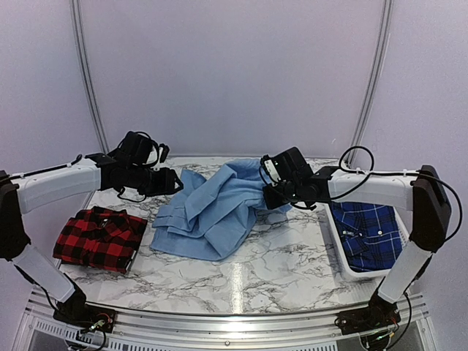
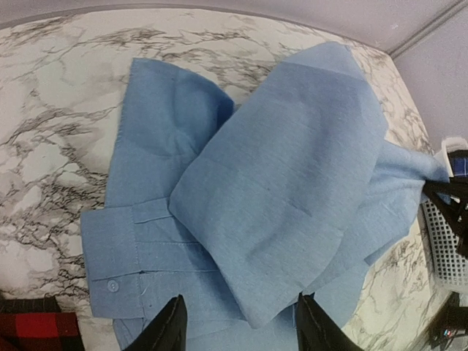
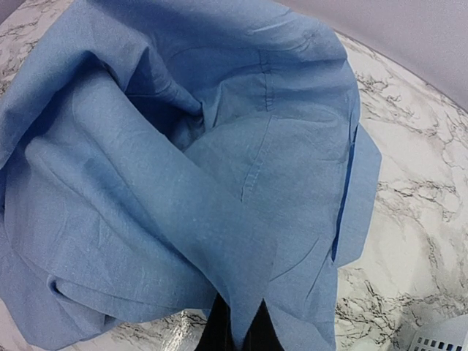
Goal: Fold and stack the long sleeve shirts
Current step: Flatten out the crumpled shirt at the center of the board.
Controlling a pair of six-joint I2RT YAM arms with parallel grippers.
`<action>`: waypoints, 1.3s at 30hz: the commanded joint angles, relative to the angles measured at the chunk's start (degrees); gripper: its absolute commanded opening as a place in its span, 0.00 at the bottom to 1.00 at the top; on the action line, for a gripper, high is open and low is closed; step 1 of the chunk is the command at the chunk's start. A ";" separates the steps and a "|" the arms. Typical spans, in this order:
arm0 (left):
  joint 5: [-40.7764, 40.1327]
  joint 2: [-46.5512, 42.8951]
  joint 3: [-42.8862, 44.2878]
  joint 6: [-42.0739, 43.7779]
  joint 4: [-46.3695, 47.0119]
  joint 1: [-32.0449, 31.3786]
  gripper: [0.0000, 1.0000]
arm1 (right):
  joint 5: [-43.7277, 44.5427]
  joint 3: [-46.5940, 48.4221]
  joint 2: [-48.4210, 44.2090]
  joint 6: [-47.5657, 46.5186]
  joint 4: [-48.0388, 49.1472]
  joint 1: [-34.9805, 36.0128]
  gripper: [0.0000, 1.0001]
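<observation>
Top external: blue shirt (image 1: 208,208) mid-fold

Right gripper (image 3: 238,333) is pinching a raised fold of the shirt at frame centre. Left gripper (image 2: 240,303) is hovering wide over it, touching nothing. Next move is likely lowering the left gripper to grasp the shirt too. Red shirt (image 1: 99,238) is lying folded, lower left.
</observation>
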 commanded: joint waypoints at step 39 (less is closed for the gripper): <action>-38.74 -10.62 24.54 20.49 4.10 -5.71 0.00 | 13.75 9.22 -10.86 -8.58 6.98 -1.74 0.00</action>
